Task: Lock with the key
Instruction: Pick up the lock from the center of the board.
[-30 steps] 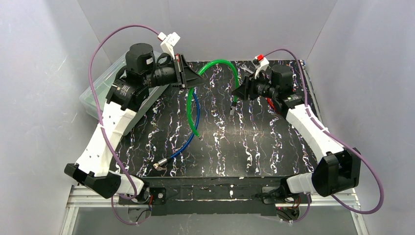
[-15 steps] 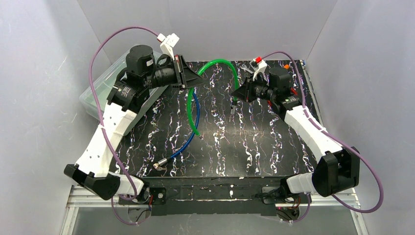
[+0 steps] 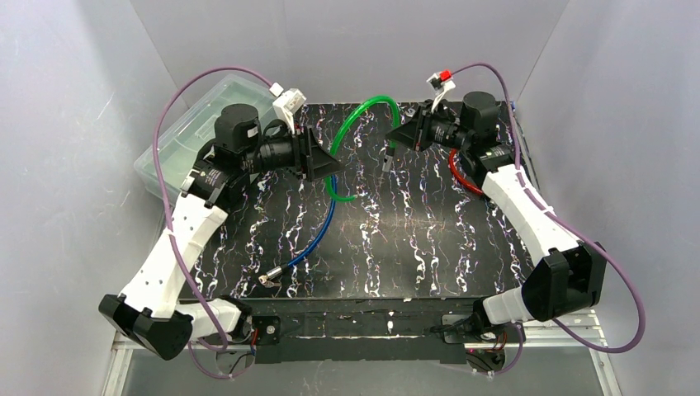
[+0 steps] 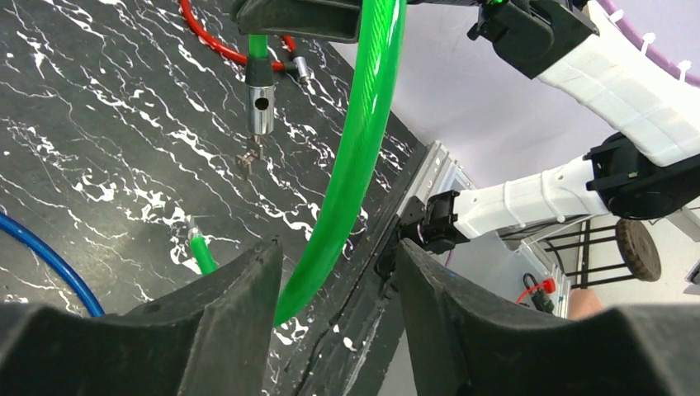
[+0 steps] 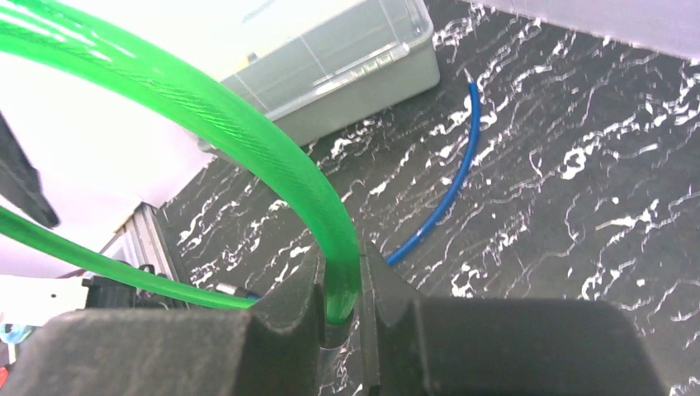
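Blue cable [image 3: 318,233] and red cable [image 3: 459,175] lie on the table [image 3: 413,239], with a clear bin [image 3: 177,136] off its left edge. The green cable lock [image 3: 363,111] arches up between the arms. Right gripper [image 5: 340,285] pinches it near its metal end [image 4: 259,103], which hangs straight down over a small key [image 4: 247,159]; left gripper [image 4: 334,272] is spread around the cable without squeezing.

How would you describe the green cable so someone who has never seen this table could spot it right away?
Start at the black marbled table and look to its far middle, between the two grippers. The green cable arches there, held up off the table, while the blue cable and red cable lie flat.
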Motion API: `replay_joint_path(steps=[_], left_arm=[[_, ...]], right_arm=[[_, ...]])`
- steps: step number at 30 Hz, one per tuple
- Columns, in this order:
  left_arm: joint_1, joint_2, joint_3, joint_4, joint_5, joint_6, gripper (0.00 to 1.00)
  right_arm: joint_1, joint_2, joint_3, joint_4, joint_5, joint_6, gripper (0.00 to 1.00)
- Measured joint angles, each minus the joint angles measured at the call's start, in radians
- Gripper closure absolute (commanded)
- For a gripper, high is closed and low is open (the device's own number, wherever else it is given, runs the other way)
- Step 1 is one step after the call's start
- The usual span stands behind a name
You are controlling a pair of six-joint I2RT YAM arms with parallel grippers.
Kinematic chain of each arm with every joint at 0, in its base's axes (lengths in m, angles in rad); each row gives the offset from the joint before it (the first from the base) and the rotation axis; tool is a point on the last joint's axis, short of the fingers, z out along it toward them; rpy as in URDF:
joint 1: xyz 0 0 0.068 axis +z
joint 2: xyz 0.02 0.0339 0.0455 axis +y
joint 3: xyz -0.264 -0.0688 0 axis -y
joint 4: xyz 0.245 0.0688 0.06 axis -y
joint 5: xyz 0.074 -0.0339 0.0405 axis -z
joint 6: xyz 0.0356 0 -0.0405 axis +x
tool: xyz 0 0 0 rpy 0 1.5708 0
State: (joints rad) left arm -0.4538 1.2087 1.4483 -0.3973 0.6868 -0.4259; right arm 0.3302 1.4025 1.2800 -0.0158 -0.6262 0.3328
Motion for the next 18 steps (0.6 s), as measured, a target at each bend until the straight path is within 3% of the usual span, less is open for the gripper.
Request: replay_joint_path(steps=[2, 8, 14, 18], left_arm=[[0.000, -0.002, -0.004, -0.006, 0.006, 0.037, 0.33], [0.000, -0.065, -0.054, 0.009, 0.010, 0.142, 0.26], [0.000, -0.176, -0.201, 0.107, 0.036, 0.248, 0.25], [-0.003, -0.243, -0.309, 0.177, 0.067, 0.311, 0.32]], right_arm=[[-0.004, 0.000, 0.014, 0.019, -0.016, 0.019, 0.99], [-0.012, 0.007, 0.040, 0.075, -0.058, 0.110, 0.99], [-0.014, 0.011, 0.040, 0.142, -0.100, 0.229, 0.99], [-0.014, 0.011, 0.040, 0.180, -0.115, 0.293, 0.99]])
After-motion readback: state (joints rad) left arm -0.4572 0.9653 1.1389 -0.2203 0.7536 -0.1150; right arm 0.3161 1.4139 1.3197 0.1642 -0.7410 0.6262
